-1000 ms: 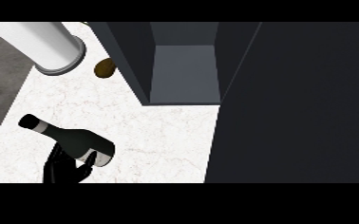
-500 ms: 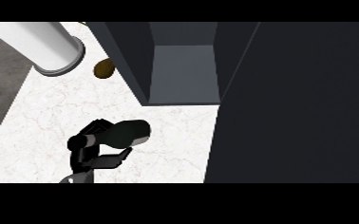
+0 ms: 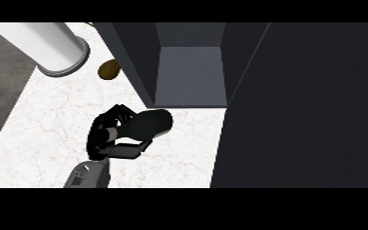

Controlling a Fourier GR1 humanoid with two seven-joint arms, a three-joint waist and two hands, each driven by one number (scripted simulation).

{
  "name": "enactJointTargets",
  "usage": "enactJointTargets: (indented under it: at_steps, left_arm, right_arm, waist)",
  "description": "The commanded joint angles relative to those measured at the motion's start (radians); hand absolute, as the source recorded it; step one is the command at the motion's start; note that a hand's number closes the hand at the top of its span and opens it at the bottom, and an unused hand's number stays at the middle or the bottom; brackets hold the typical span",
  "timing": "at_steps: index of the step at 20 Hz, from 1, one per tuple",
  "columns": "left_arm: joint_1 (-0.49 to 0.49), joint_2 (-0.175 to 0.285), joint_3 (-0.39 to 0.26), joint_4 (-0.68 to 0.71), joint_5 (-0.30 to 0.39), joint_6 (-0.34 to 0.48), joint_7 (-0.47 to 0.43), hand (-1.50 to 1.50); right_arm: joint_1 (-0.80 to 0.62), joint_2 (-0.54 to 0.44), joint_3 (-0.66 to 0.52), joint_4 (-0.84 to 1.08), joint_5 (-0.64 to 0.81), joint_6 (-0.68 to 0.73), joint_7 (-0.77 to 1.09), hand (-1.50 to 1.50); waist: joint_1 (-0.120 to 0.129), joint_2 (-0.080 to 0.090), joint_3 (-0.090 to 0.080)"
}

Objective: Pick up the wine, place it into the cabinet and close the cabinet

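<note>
The wine bottle point(image 3: 151, 123) is dark and shows mostly end-on, tilted over the white marble counter point(image 3: 64, 107). My left hand point(image 3: 106, 135) is shut on it, fingers curled round its body from the left; the neck shows between them. The bottle hangs just in front of and slightly left of the dark cabinet's point(image 3: 133, 58) open compartment, whose grey floor point(image 3: 191, 75) shows. The cabinet door point(image 3: 295, 107) stands open as a large dark panel on the right. My right hand does not show.
A thick white cylinder point(image 3: 50, 46) stands at the back left. A small brown object point(image 3: 108, 69) lies beside the cabinet's left wall. The counter's left edge meets a darker grey floor point(image 3: 10, 83).
The bottle lay on the counter near the lower left with its neck pointing up-left. My left hand has lifted it, turned it, and carried it right and back toward the cabinet opening.
</note>
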Motion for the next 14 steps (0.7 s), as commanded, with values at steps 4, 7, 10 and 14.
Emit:
enactJointTargets:
  at_steps: [4,7,10,14]
  left_arm:
    - [-0.01,-0.038,-0.18,-0.227,0.082,0.072,0.177,1.5]
    - [0.033,-0.039,-0.232,-0.388,0.12,0.108,0.294,1.5]
    - [-0.05,-0.039,-0.26,-0.483,0.146,0.182,0.454,1.5]
    - [-0.098,-0.039,-0.327,-0.563,0.136,0.323,0.556,1.5]
  right_arm:
    - [0.018,0.011,-0.037,-0.033,-0.101,0.007,0.024,-1.5]
    - [0.09,0.042,0.019,-0.066,-0.057,0.01,0.006,-1.5]
    - [0.042,0.01,-0.033,-0.069,-0.112,0.015,0.046,-1.5]
    - [0.145,0.032,-0.043,-0.083,-0.107,0.049,-0.047,-1.5]
  waist:
    - [0.0,0.0,0.0]
    - [0.006,-0.001,0.001]
    - [-0.001,-0.002,0.001]
    - [-0.002,0.002,0.001]
